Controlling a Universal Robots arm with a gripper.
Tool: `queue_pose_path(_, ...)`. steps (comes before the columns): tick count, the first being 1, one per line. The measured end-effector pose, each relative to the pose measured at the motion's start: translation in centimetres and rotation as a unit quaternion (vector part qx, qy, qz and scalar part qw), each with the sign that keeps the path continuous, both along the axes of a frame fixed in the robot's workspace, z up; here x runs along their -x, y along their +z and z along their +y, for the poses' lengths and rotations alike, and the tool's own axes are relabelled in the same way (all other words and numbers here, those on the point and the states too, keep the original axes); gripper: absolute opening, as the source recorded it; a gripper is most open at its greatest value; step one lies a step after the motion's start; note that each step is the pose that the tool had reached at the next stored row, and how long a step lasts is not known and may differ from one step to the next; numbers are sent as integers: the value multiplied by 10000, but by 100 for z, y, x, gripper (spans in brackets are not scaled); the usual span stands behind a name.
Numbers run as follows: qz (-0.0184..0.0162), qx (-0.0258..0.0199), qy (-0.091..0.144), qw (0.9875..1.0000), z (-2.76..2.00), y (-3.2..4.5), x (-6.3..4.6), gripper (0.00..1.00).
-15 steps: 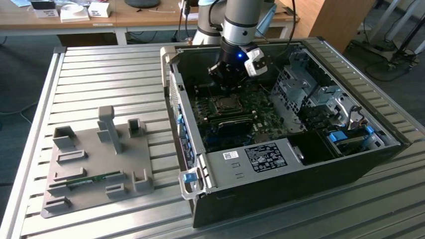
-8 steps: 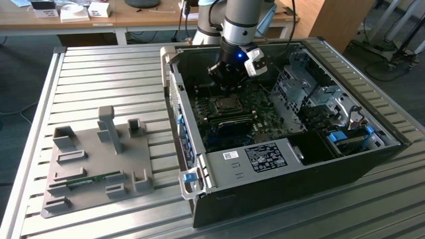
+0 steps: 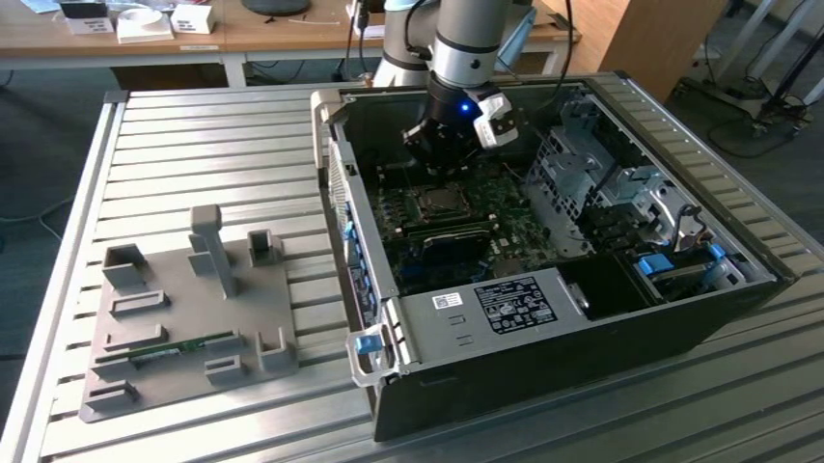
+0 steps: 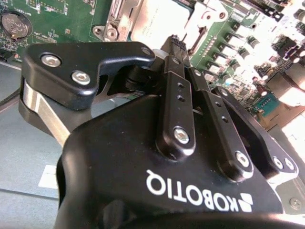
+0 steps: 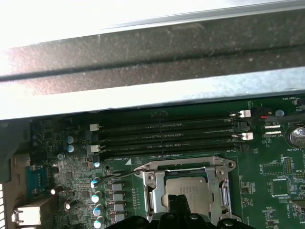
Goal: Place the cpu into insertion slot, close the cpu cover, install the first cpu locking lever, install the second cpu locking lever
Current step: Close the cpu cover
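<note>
In the exterior view the black pincer hangs deep inside the open black computer case; in the second wrist view its fingertips are pressed together on nothing visible; in the first wrist view, within that case, the square silver-grey metal-topped cpu lies beneath the lowered silver metal cpu cover.

A long silver metal table with many ridges across its top fills most of the exterior view. On the right side of the picture a big black computer case sits on it, open side up. At the lower left a flat grey plate with small blocks sticking up lies on the table, near the case but not touching it. At the top edge stands a wooden desk with small white boxes on it.
</note>
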State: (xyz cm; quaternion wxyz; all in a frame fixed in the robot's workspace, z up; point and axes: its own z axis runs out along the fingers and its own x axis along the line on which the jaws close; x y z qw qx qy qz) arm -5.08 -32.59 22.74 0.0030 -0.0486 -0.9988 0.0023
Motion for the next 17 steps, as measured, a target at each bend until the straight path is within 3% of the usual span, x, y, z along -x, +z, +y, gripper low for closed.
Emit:
queue_pose_path(5,-6,0,0,10000,0,-1,9,10)
queue_pose_path(12,-41,-1,3,10000,-1,-6,60,10)
queue_pose_path(17,-46,0,19,10000,-37,-14,71,10)
